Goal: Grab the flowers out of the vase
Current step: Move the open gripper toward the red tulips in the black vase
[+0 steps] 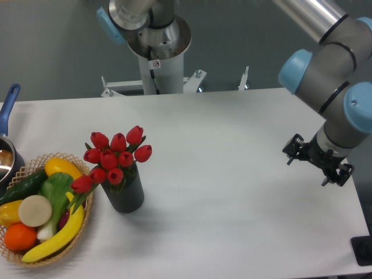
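tool (317, 161) hangs low at table's right, far from flowers (115, 156).

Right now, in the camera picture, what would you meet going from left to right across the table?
Blue-handled pot → wicker basket of fruit and vegetables → vase holding the flowers → the robot's hand.

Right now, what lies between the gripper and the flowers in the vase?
Nothing: in the camera view only bare white table separates the gripper from the flowers and vase.
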